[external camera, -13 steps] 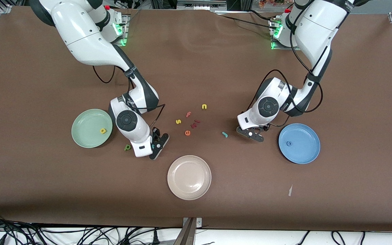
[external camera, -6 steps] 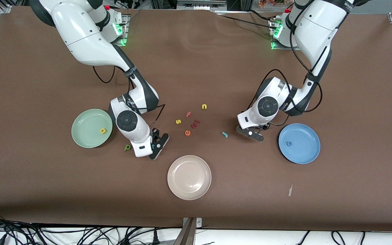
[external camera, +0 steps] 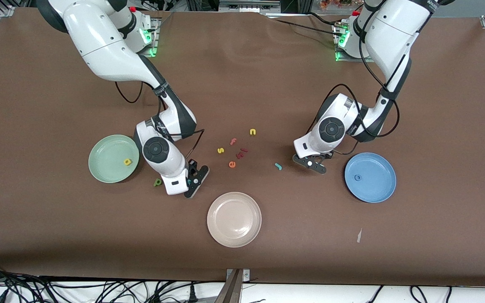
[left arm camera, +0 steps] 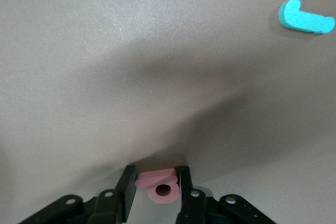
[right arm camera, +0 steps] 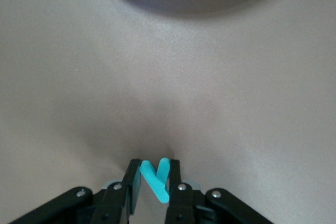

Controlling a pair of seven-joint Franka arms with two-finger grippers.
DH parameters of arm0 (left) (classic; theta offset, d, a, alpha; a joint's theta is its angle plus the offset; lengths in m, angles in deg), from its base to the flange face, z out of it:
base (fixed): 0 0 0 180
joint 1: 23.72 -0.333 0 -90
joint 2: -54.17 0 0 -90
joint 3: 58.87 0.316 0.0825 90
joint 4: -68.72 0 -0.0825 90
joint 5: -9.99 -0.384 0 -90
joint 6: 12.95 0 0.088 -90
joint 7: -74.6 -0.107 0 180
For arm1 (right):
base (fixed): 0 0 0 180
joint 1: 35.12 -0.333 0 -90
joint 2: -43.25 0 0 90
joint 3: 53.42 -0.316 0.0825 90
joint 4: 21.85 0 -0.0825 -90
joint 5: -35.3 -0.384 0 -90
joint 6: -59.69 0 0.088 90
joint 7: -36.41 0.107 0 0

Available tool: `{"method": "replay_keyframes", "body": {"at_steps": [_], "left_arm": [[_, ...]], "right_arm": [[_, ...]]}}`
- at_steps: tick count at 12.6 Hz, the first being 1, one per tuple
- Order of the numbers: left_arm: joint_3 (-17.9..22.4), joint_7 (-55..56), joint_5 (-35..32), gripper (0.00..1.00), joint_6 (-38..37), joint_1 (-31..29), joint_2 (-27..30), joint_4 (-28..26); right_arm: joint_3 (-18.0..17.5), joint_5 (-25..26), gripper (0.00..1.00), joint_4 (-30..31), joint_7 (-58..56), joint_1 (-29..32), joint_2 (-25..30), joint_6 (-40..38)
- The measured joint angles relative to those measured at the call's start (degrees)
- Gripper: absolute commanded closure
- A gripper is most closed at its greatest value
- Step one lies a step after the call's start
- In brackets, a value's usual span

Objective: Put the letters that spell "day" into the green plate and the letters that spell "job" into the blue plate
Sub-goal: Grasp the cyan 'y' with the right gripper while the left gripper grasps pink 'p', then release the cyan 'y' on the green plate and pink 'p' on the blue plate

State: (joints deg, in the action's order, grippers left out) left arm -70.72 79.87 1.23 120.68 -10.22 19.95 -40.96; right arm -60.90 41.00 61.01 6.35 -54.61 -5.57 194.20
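the right gripper (right arm camera: 152, 182) is down at the table between the green plate (external camera: 108, 168) and the beige-white plate (external camera: 234, 219), its fingers (right arm camera: 131, 182) pinching the teal "y" (right arm camera: 155, 179), which stands between the pads. the left gripper (left arm camera: 157, 187) is low at the table between the loose letters and the blue plate (external camera: 377, 185), its fingers (left arm camera: 127, 184) closing around the salmon-red letter (left arm camera: 160, 187) (a stem and a round bowl with a hole show between them).

in the green plate lies the yellow round-bowled letter (external camera: 128, 161). the dark green letter (external camera: 157, 182) sits on the table just beside that plate and next to the right arm's wrist. the blue ring "o" (external camera: 357, 177) is in the blue plate. the teal "j" (external camera: 278, 166) lies on the bare table near the left gripper, not touching it.

in the middle of the table sit the other letters: a yellow "s" (external camera: 220, 150), a yellow "n" (external camera: 252, 132), an orange "e" (external camera: 232, 164), a pink "f" (external camera: 233, 141) and a small dark red piece (external camera: 241, 152).
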Motion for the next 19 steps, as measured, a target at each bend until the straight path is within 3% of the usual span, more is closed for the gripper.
{"method": "replay_keyframes", "body": {"at_steps": [4,8,12,15,16,18,19], "left_arm": [[0.0,0.0,0.0,0.77,0.1,0.0,0.0,-0.2],[0.7,-3.4,-0.1,0.76,-2.3,-1.9,1.6,1.5],[1.3,-21.3,-0.1,0.75,-8.8,-11.1,3.3,7.1],[1.4,-28.6,-0.3,0.74,-9.0,-15.9,2.7,7.7],[1.5,-29.4,-1.2,0.65,-8.8,-17.0,1.9,7.7],[1.5,-30.0,-2.8,0.0,-7.1,-18.9,-0.1,7.7],[1.5,-30.4,-2.8,0.0,-6.5,-19.3,-0.9,7.8]], "right_arm": [[0.0,-1.1,0.98,-5.0,0.0,1.3,1.1,-11.6],[0.9,-1.2,0.98,-5.6,-1.9,5.2,7.0,-25.5],[5.4,-1.3,0.97,1.3,-4.1,6.3,12.5,-26.2],[9.0,-1.3,0.96,10.0,-4.1,6.3,16.1,-20.6],[10.0,-1.3,0.96,13.2,-4.1,6.3,17.1,-18.0],[11.9,-1.5,0.95,18.5,-4.1,6.3,19.3,-13.9],[12.9,-1.6,0.95,20.6,-4.0,6.3,20.4,-12.6]]}}
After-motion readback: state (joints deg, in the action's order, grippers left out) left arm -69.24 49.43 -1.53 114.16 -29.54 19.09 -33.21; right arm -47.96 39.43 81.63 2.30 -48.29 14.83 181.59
